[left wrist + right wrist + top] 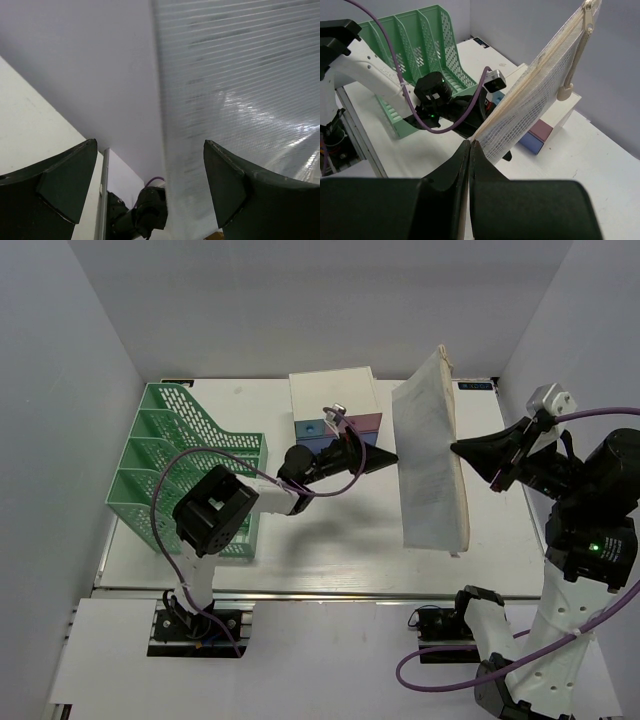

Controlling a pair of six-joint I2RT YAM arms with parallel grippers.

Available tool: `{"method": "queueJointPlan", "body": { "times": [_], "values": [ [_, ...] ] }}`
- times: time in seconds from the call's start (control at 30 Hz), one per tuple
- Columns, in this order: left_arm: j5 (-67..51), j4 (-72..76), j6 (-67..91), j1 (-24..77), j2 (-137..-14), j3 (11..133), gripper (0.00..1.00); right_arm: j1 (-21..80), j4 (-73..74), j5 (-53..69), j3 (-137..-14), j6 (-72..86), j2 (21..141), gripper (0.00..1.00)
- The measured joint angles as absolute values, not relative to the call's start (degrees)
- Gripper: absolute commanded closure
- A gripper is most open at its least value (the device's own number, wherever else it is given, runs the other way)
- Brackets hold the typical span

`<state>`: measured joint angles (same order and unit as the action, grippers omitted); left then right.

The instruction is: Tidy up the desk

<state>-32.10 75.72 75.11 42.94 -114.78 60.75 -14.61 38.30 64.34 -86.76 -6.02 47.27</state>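
My right gripper (458, 447) is shut on the edge of a white mesh zip pouch (430, 460) and holds it upright above the off-white desk (330, 540). In the right wrist view its fingertips (470, 143) pinch the pouch about midway along the edge with the beige zip. My left gripper (380, 455) is open and empty, pointing at the pouch's left face from just in front of the drawer box. In the left wrist view the pouch (240, 100) fills the right side, its edge showing between the spread fingers (65, 175).
A green mesh file rack (180, 460) stands at the desk's left side. A small white drawer box (333, 395) with blue and pink drawers sits at the back centre, behind the left gripper. Grey walls enclose the desk; a metal rail (330, 595) runs along its front.
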Motion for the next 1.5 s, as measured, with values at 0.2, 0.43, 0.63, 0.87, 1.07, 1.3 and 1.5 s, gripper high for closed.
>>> {"method": "queueJointPlan", "body": {
  "times": [0.2,0.43,0.63,0.87,1.07,1.3,1.5],
  "values": [
    [-33.3,75.8,76.0,43.0,-113.2,62.9,0.05,-14.6,35.9,65.3,-85.1,-3.5,47.2,1.00],
    [-34.0,75.8,77.3,43.8,-112.4,65.3,0.07,-14.6,33.4,66.3,-84.5,-1.2,46.9,1.00],
    [-34.0,75.9,78.3,44.7,-111.9,66.1,0.14,-14.6,32.5,66.2,-84.5,-0.2,46.5,1.00],
    [-34.0,74.2,80.1,44.8,-110.9,66.1,0.83,-14.6,33.5,62.1,-81.5,-4.8,45.0,1.00],
    [-34.6,73.1,80.5,44.6,-108.8,66.1,1.00,-14.6,36.5,58.4,-78.2,-9.7,44.9,1.00],
    [-38.0,72.1,79.6,43.1,-104.4,63.3,1.00,-14.6,39.7,52.8,-76.9,-14.3,44.7,0.43],
    [-46.5,67.7,64.9,42.1,-92.1,61.0,1.00,-14.7,40.6,46.8,-74.8,-15.8,44.2,0.18]
  ]
}}
